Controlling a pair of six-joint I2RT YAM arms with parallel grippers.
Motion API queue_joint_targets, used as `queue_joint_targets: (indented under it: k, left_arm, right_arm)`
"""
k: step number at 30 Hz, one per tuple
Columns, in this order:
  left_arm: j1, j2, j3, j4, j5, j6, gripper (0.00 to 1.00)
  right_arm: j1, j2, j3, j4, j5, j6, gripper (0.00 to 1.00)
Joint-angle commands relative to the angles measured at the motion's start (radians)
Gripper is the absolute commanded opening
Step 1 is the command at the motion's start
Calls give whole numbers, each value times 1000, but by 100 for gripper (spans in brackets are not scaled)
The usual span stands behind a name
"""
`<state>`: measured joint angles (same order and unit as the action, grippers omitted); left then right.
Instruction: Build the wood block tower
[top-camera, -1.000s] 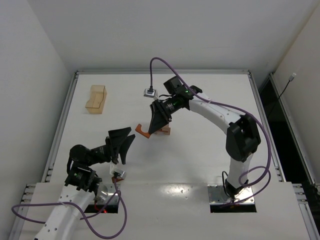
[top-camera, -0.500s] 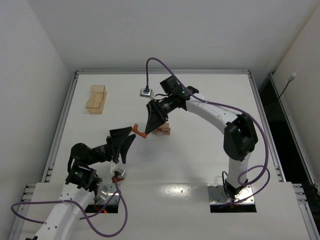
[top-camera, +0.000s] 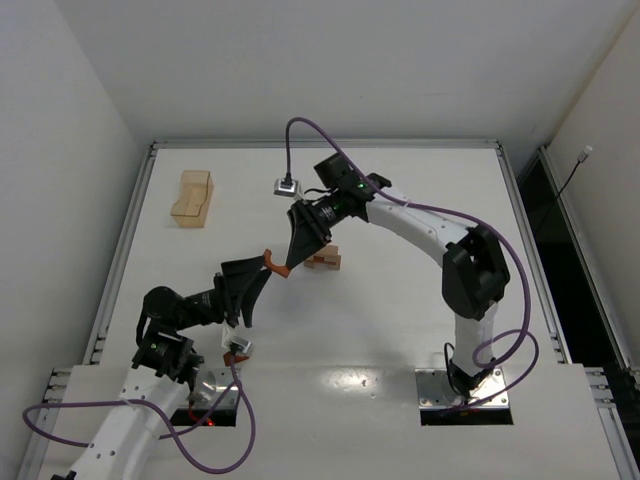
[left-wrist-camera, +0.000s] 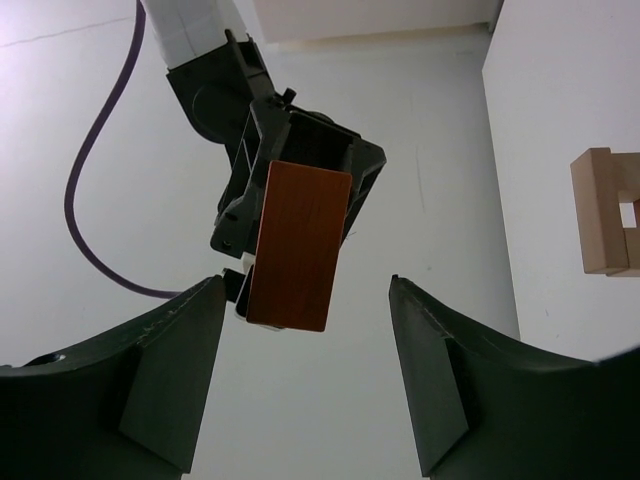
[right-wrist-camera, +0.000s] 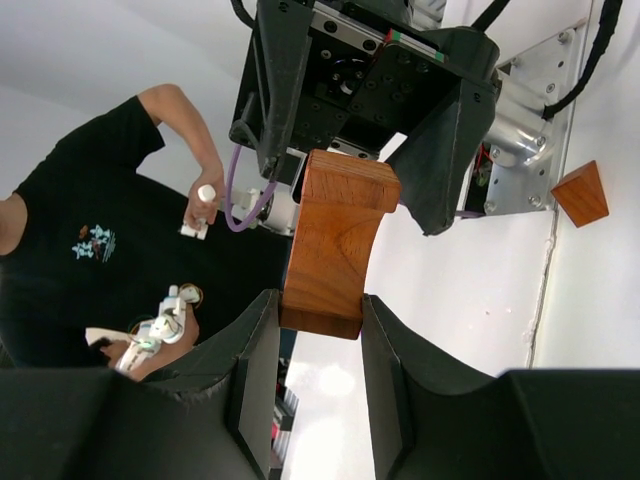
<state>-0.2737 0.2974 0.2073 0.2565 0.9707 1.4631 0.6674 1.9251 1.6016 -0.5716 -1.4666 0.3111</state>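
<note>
Right tool (right-wrist-camera: 318, 312) pinches the reddish-brown arch block (right-wrist-camera: 335, 235) just ahead of the wide-open, empty left tool (left-wrist-camera: 305, 287).

Pale wooden tray piece (top-camera: 191, 198) back-left, white table (top-camera: 400, 320)

This is looking like a robotics lab. White panels (top-camera: 300, 70) are enclosing a railed table (top-camera: 400, 320), and a person (right-wrist-camera: 70, 250) is holding small handheld devices (right-wrist-camera: 201, 212).

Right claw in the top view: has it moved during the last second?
Yes. The right claw, gripping the reddish-brown arch block, has shifted left, away from the block stack.
</note>
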Motion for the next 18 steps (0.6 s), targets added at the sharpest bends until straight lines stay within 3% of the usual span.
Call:
queue_joint_targets:
  k: [1,9,18]
  left_arm:
    - [-5,-4,-3,44,57,17,62]
    - [-5,14,-3,53,57,17,53]
    - [-5,5,-3,73,48,-15,16]
  right_arm:
    - [21,11,41,39,-130,29,0]
    - [31,11,41,68,-130,52,0]
    - [51,20,41,96,-130,81,0]
